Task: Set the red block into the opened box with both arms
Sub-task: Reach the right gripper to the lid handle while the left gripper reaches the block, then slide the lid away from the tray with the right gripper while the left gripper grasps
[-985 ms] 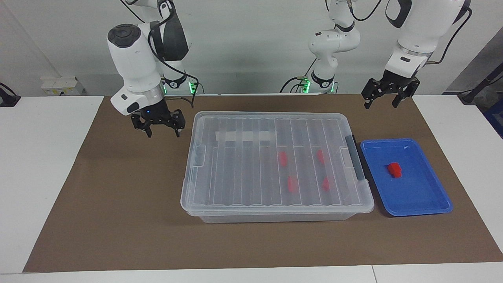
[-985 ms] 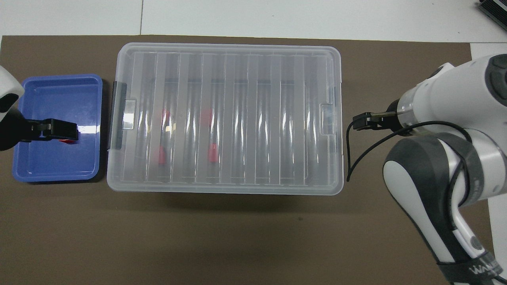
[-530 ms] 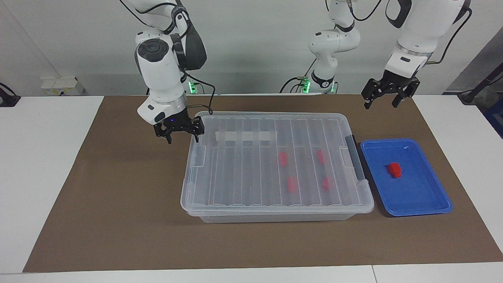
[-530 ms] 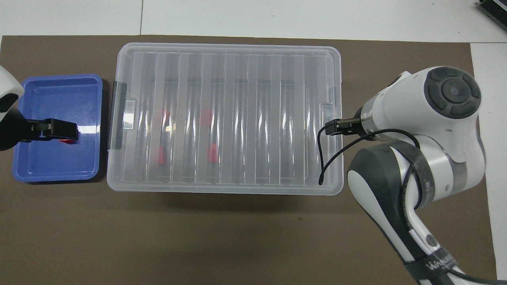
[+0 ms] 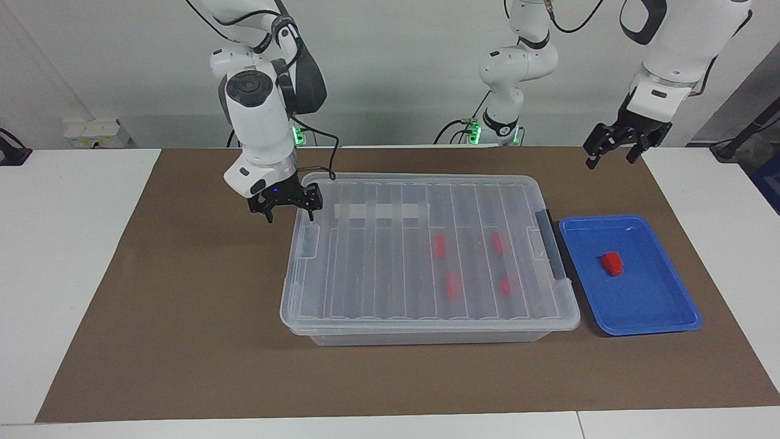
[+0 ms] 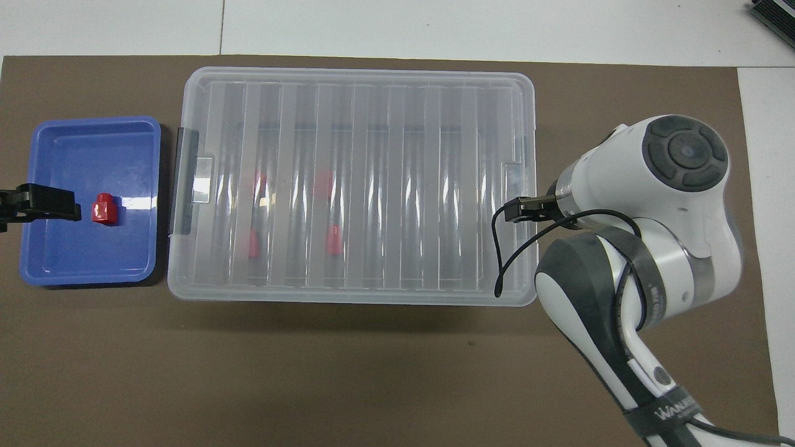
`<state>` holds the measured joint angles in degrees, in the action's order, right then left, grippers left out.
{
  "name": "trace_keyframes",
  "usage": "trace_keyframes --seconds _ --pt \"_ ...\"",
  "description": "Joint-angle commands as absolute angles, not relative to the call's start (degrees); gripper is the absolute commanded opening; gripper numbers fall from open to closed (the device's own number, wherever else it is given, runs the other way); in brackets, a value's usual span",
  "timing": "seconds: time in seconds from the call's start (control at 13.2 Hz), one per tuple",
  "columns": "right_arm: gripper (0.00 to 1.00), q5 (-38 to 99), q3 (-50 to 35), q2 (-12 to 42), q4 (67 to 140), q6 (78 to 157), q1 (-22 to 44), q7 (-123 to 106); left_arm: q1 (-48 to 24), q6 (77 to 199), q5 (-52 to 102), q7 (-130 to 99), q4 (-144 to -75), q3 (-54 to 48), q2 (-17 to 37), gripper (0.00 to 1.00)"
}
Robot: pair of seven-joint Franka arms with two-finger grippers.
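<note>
The red block [image 5: 612, 263] [image 6: 104, 208] lies in the blue tray [image 5: 664, 317] [image 6: 56, 149], beside the box at the left arm's end. The box [image 5: 426, 324] [image 6: 372, 186] is clear plastic with its ribbed lid on. Several red blocks [image 5: 439, 245] show through the lid. My right gripper [image 5: 289, 214] [image 6: 515, 210] hangs open over the box's end toward the right arm, by the lid's latch. My left gripper [image 5: 610, 161] [image 6: 62, 205] hangs open in the air over the tray's outer edge, holding nothing.
A brown mat [image 5: 183, 305] covers the table's middle, with white table [image 5: 61, 274] at both ends. A dark grey handle [image 5: 551, 244] sits on the box's end beside the tray. A black cable [image 6: 509, 248] loops from the right wrist over the lid's corner.
My right gripper has swung in from beside the box to over its end. My left gripper has drawn away toward the left arm's end, uncovering the red block in the overhead view.
</note>
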<state>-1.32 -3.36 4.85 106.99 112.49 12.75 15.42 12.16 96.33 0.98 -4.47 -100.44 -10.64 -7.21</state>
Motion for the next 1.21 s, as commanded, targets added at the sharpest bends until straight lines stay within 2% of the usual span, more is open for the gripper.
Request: trace_keyframes --seconds 0.0,0.15,0.3,0.61,0.83,1.14 --pt "0.98 -1.4 -3.4 4.0 108.1 111.3 11.5 15.6 13.5 101.3 1.0 -4.1 -103.0 -10.9 -8.6 1.0" --pt "0.98 -1.5 -3.4 3.9 108.1 110.6 10.1 14.5 15.5 106.8 1.0 -4.0 -105.5 -10.9 -7.9 1.0" --pt "0.98 -1.5 -3.4 3.9 108.1 110.0 8.0 12.2 16.2 109.8 1.0 -2.7 -105.2 -10.8 -4.8 1.0" --pt "0.98 -1.5 -3.5 3.4 108.1 108.6 3.7 6.6 20.5 119.2 0.1 3.1 -105.7 -10.9 5.9 1.0" --pt "0.98 -1.5 -3.4 3.4 108.1 107.2 0.7 1.4 22.7 134.3 0.1 9.6 -114.5 -10.8 8.9 1.0" --pt "0.99 -1.5 -3.4 3.4 108.1 107.1 -4.6 -8.0 22.0 139.2 -2.7 11.1 -116.5 -10.8 13.6 1.0"
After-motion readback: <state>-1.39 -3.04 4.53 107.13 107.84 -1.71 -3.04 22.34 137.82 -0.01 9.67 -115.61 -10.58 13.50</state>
